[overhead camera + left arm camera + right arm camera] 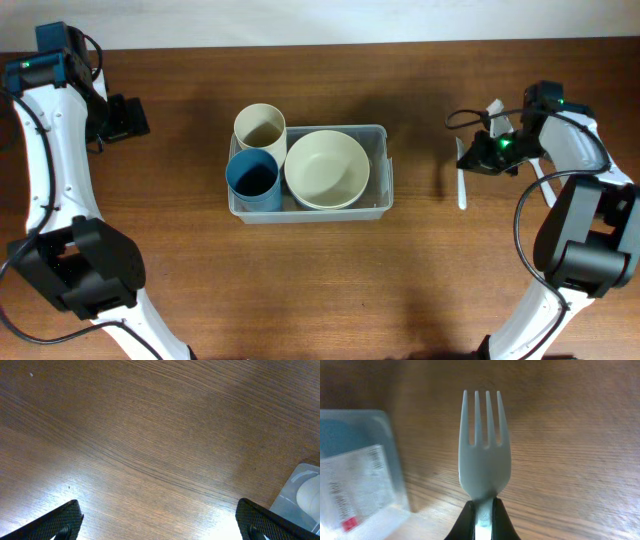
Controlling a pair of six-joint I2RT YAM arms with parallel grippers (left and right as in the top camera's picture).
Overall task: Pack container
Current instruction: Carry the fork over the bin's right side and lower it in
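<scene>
While left jaws gape, right jaws pinch a fork [485, 455].

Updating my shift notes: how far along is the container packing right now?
Done: a cream cup, a blue cup and a cream bowl sit inside the container. In hand: the right hand is shut on a fork, off to the container's side. To do: getting the fork in; the left hand is open, empty.

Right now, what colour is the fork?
White; the fork shows best in the right wrist view.
</scene>
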